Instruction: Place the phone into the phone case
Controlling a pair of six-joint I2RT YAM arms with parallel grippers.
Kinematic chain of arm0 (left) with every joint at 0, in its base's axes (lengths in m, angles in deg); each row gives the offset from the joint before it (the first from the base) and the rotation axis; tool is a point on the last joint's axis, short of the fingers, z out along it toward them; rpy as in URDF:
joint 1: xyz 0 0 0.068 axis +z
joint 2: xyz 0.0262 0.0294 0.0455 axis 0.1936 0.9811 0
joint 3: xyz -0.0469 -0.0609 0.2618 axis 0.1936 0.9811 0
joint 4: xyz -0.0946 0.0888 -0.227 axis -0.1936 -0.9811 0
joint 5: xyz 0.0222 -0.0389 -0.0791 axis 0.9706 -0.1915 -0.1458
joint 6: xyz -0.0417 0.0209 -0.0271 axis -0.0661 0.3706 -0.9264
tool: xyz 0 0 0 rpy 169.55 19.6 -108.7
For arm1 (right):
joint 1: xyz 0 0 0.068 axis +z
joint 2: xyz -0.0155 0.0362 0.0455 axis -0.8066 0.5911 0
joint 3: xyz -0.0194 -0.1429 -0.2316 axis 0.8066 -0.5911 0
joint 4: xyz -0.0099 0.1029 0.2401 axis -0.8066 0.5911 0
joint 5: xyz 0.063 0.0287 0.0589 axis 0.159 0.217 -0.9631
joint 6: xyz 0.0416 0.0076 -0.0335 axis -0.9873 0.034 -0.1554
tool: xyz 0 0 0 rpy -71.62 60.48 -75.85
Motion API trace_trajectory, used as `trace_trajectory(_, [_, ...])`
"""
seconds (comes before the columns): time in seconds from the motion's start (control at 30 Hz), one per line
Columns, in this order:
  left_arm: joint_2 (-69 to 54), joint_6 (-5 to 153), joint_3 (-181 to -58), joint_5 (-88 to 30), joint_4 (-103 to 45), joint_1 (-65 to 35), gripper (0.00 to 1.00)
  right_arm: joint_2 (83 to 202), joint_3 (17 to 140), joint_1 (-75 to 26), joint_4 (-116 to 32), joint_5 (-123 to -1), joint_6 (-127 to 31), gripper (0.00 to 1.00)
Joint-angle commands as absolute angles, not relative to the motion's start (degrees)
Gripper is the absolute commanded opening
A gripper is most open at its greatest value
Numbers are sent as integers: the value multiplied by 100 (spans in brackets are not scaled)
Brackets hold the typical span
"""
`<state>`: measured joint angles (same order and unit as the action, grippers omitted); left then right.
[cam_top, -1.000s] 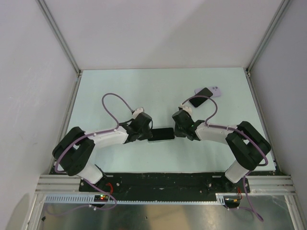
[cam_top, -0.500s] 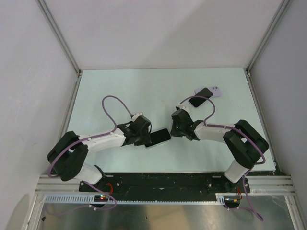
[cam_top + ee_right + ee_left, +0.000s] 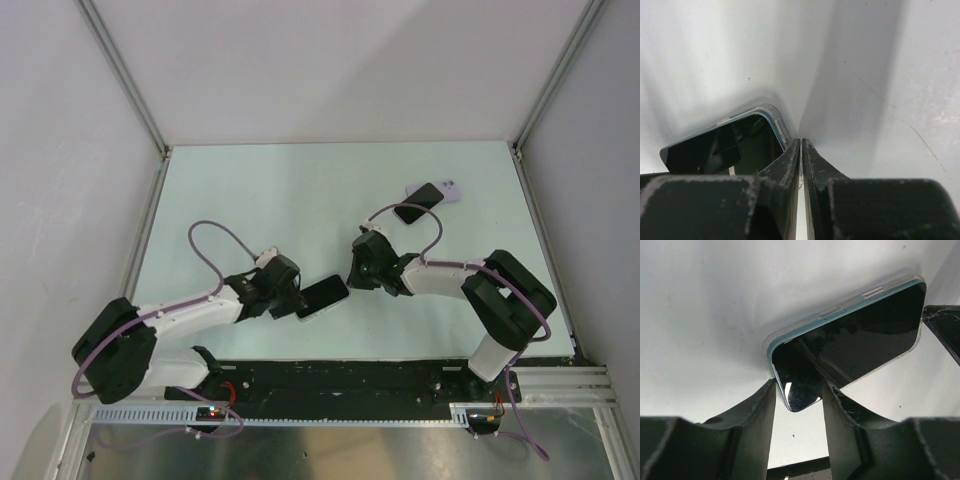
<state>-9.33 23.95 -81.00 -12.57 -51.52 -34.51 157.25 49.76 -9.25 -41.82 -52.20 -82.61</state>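
A dark-screened phone point(image 3: 322, 297) with a teal edge sits in a clear case, lying askew near the table's front centre. My left gripper point(image 3: 297, 299) is partly open around its near-left corner; in the left wrist view the fingers point(image 3: 798, 390) straddle that corner of the phone point(image 3: 855, 335). My right gripper point(image 3: 356, 276) is shut and empty, its tips just off the phone's far-right end. In the right wrist view its closed fingers point(image 3: 801, 143) rest beside the phone's rounded corner point(image 3: 725, 145). The right gripper's dark tip shows in the left wrist view point(image 3: 945, 332).
A second black phone point(image 3: 418, 203) lies on a purple case point(image 3: 450, 190) at the back right. White walls and metal frame posts enclose the pale green table point(image 3: 300, 190). A purple cable point(image 3: 215, 235) loops above the left arm.
My left arm has drawn back toward the near left, dragging and turning the phone with it. My right gripper has shifted a little to the left, following the phone's end.
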Motion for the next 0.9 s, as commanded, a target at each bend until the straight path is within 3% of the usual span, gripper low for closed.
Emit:
trace_trajectory(0.0, [-1318,1514,-7869,-1141,-4977,-3502,44,15980,4947,-726,-3868,-5599,-8370,11])
trace_trajectory(0.17, [-1687,1004,-7571,-898,-5146,-3530,36,15979,4947,-698,-3862,-5580,-8378,11])
trace_trajectory(0.3, [-2057,740,-7424,-715,-5403,-3541,35,15985,4947,-691,-3849,-5572,-8366,11])
trace_trajectory(0.87, [-2640,313,-7399,-548,-6067,-3774,48,15931,4947,-679,-3778,-5490,-8321,13])
